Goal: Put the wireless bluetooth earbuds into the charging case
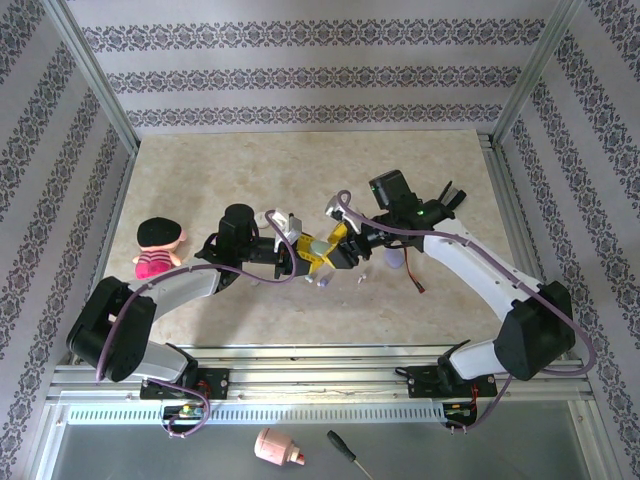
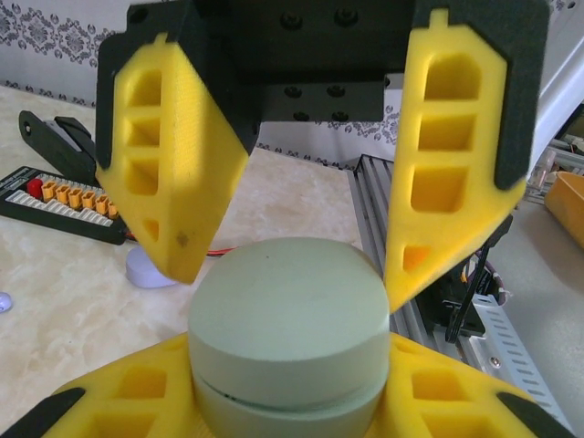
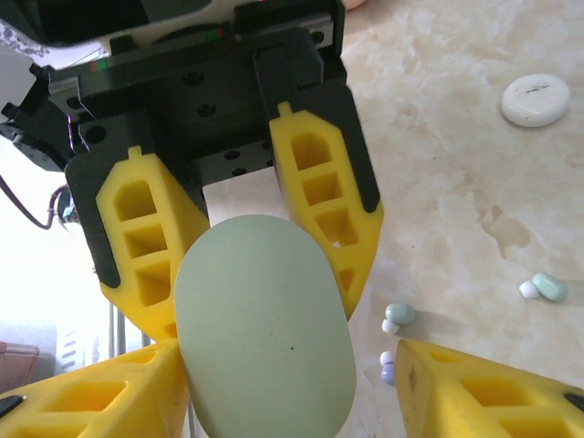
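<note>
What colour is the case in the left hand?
Pale green case; clearest in the left wrist view.

- Robotics lab test cell: a marble-patterned desk (image 1: 300,165), boxed in by wallpapered panels (image 1: 300,70) on aluminium posts (image 1: 97,75).
- At the desk's near edge, an aluminium rail (image 1: 320,372) carries two cabled robot arms (image 1: 175,288).
- On the desk, a black connector board (image 2: 64,203).

Doll (image 1: 157,247) left on table (image 1: 300,170); screwdriver (image 1: 342,447), pink object (image 1: 278,447) off it.
</note>
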